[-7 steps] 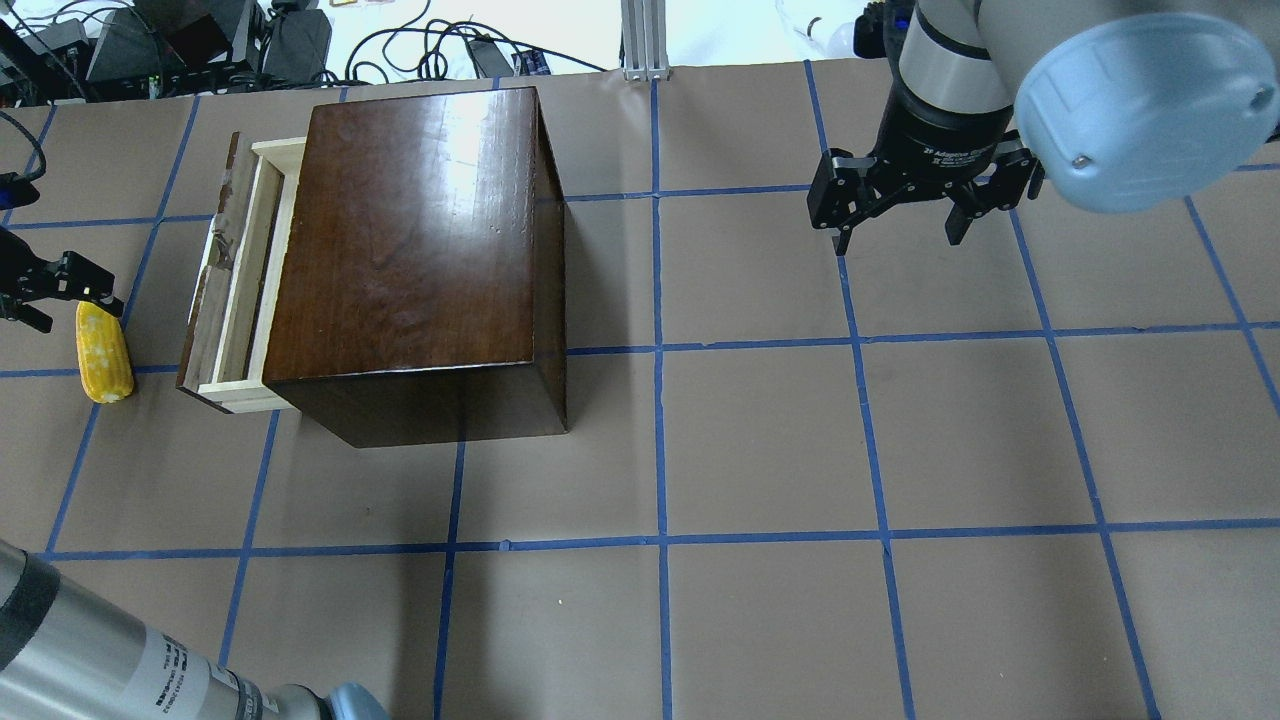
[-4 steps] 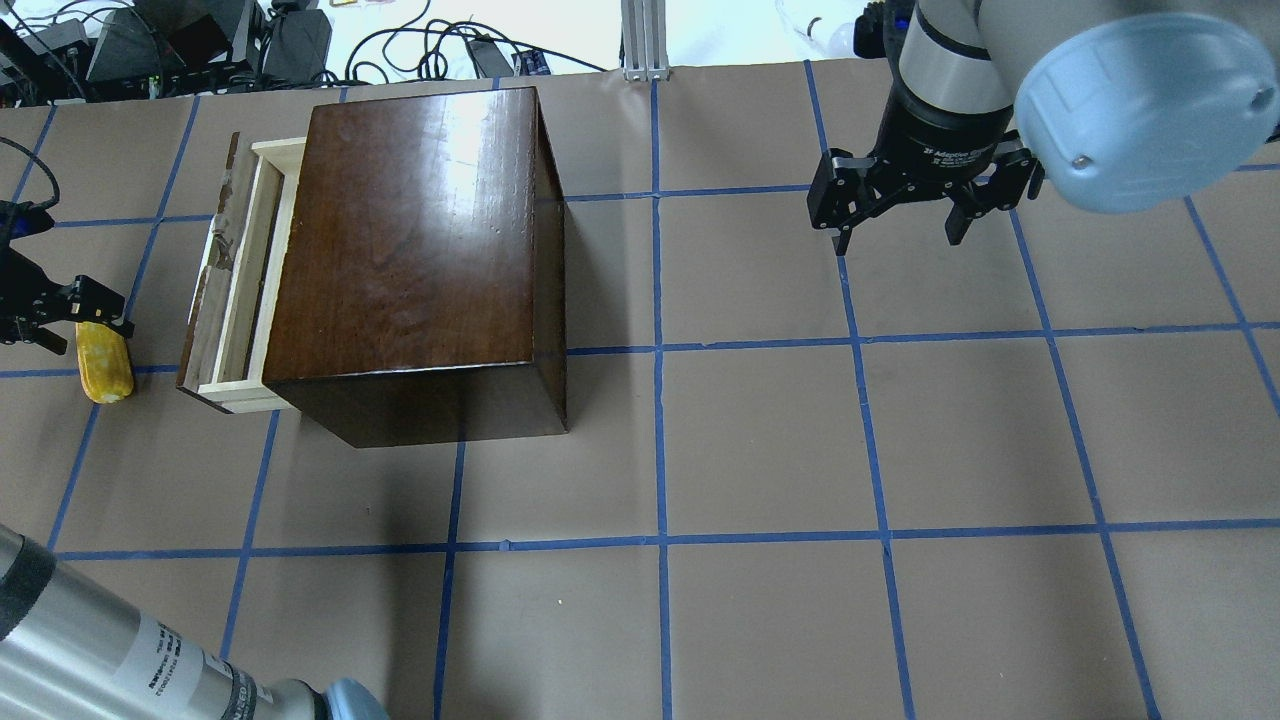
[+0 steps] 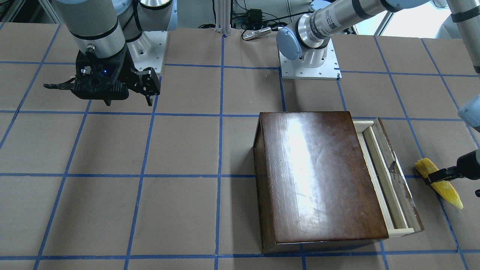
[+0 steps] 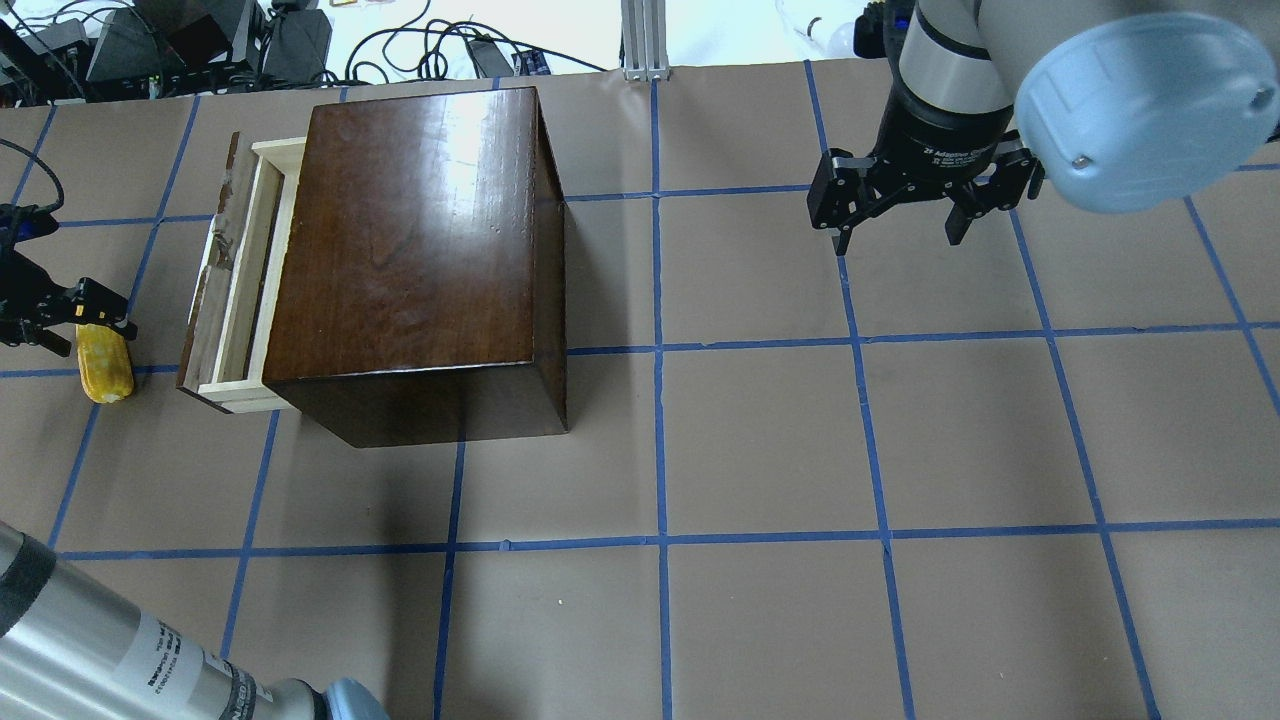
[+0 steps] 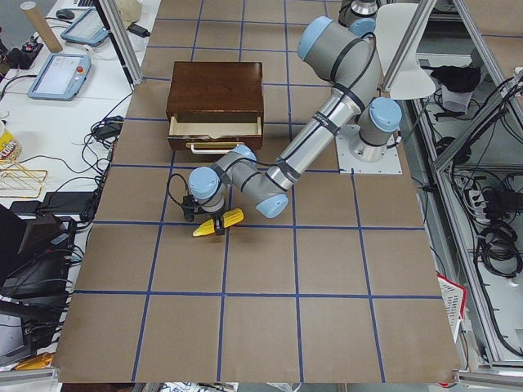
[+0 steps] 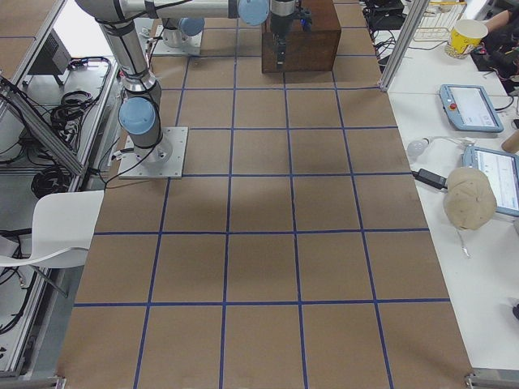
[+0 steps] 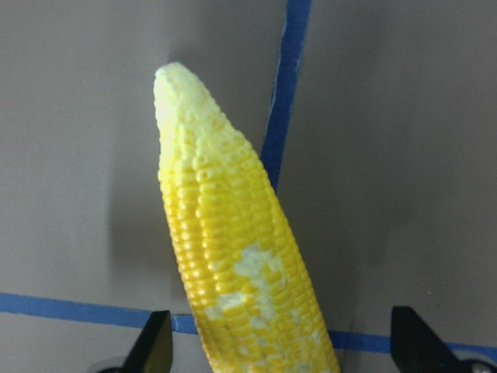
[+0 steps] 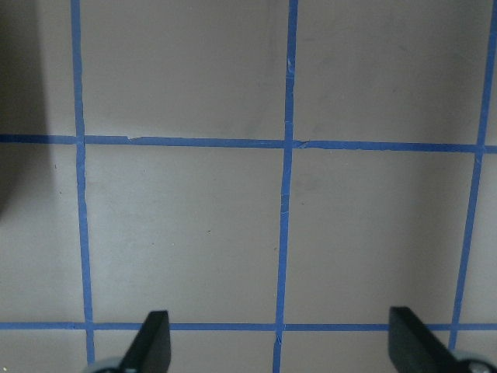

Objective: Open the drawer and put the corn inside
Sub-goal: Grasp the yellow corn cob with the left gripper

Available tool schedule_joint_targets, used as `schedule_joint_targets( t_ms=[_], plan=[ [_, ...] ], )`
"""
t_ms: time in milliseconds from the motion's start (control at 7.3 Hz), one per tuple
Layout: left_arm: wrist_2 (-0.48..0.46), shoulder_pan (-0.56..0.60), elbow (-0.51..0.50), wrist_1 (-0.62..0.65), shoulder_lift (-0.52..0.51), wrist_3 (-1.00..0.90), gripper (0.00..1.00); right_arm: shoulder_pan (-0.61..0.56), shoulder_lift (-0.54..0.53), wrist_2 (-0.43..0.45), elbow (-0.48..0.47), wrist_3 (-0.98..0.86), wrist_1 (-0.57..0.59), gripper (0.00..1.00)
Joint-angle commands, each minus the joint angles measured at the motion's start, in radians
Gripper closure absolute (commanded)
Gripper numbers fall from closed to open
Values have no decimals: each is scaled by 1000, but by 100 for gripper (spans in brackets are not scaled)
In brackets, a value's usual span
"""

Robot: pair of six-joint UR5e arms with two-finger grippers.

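Observation:
The yellow corn (image 4: 107, 368) lies on the table left of the dark-brown box (image 4: 410, 240). The drawer (image 4: 232, 290) is pulled partly out of the box toward the corn and looks empty. My left gripper (image 4: 82, 330) is open and straddles the corn's thick end. In the left wrist view the corn (image 7: 233, 249) lies between the two wide-apart fingertips (image 7: 155, 346). In the front view the corn (image 3: 448, 191) lies right of the drawer (image 3: 390, 180). My right gripper (image 4: 900, 240) is open and empty, hovering at the far right.
The table is brown paper with a blue tape grid (image 4: 660, 345). Cables and equipment (image 4: 180, 40) lie beyond its far edge. The right wrist view shows only bare table (image 8: 186, 233). The robot bases (image 3: 309, 65) stand on the robot's side of the box.
My left gripper has lowered over the corn's thick end, so it now covers part of the cob. The corn, drawer and right arm have not moved.

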State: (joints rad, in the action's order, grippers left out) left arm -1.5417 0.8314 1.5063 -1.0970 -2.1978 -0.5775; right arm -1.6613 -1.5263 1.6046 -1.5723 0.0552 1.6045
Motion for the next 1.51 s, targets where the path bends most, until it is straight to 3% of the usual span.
schedule_joint_targets(
  t_ms=[0, 411, 959, 1370],
  plan=[
    [0, 0, -5, 23, -7, -27, 65, 0, 0, 0, 0, 0, 0, 0],
    [0, 0, -6, 29, -7, -36, 100, 0, 0, 0, 0, 0, 0, 0],
    [0, 3, -20, 16, 42, -33, 100, 0, 0, 0, 0, 0, 0, 0],
    [-2, 24, -55, -99, 137, -27, 100, 0, 0, 0, 0, 0, 0, 0]
  ],
)
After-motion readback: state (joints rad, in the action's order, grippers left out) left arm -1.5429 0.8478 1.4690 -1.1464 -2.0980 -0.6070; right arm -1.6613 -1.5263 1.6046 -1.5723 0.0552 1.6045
